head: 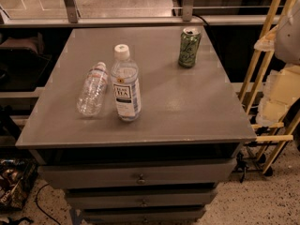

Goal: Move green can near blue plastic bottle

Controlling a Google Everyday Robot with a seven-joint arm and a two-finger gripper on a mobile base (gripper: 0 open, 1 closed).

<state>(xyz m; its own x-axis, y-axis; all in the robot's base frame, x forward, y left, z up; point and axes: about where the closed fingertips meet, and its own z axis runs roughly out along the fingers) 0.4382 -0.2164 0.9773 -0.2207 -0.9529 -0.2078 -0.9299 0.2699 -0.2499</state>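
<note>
None of the gripper can be made out with certainty: only a pale, blurred shape (288, 32) is seen at the right edge of the view, and it may belong to the arm. Whether the gripper is spread or pressed together cannot be told, and nothing is seen to be pinched by it. That shape hangs off to the right of the grey tabletop (197, 107), apart from everything standing on it.

Nearest to it, the green can (189, 47) is found upright at the far right of the tabletop. Well apart from it, toward the front left, the blue plastic bottle (125, 86) stands upright with its white cap on. A slimmer clear bottle (93, 89) lies on its side just beside it, to the left.

The task is judged not yet begun: the can is untouched and a wide stretch of bare top separates it from the blue bottle. Reaching, grasping, carrying and setting down are all judged to be left.

As for containers, the silver top of the can is seen, but what is inside cannot be told. The fill of either bottle cannot be judged. The drawers (140, 177) under the top are shut, so their contents are hidden
</note>
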